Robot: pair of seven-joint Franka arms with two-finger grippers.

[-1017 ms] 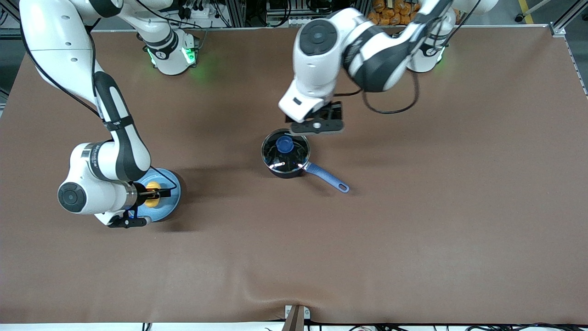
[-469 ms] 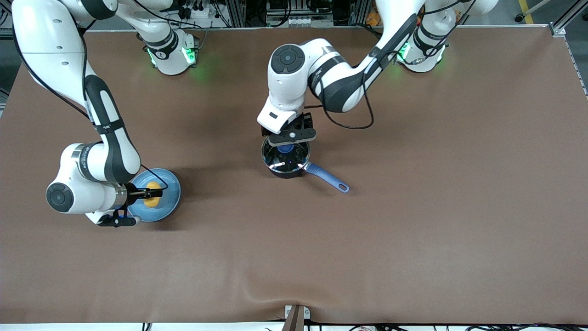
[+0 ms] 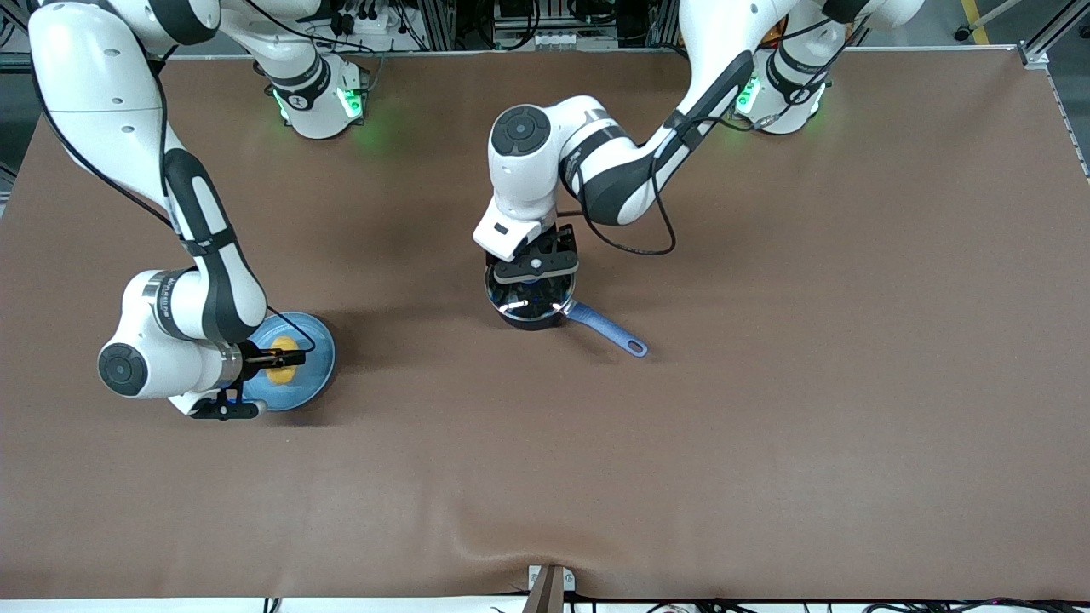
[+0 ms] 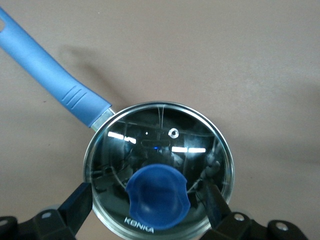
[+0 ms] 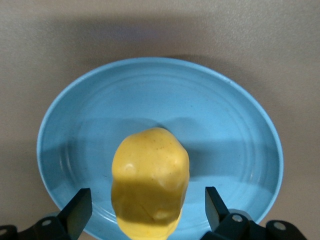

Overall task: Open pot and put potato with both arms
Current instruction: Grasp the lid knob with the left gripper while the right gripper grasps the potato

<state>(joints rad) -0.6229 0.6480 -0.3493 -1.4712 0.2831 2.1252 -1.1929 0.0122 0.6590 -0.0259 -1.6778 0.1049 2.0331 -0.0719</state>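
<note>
Since 0.5 s ago the left claw has come lower over the pot, and its body now hides the blue knob in the front view; the pot itself has not shifted. The right claw has barely moved at the plate.

The pot sits mid-worktop with its glass lid still on. Its long blue handle points toward the front camera and toward the left arm's side, and that is the pot's long axis. In the left wrist view the 2 fingers stand wide apart, 1 on each side of the knob, touching nothing.

The potato lies on the light-blue plate near the right arm's end. The right claw's fingers are spread on either side of the potato with a clear gap, gripping nothing.
</note>
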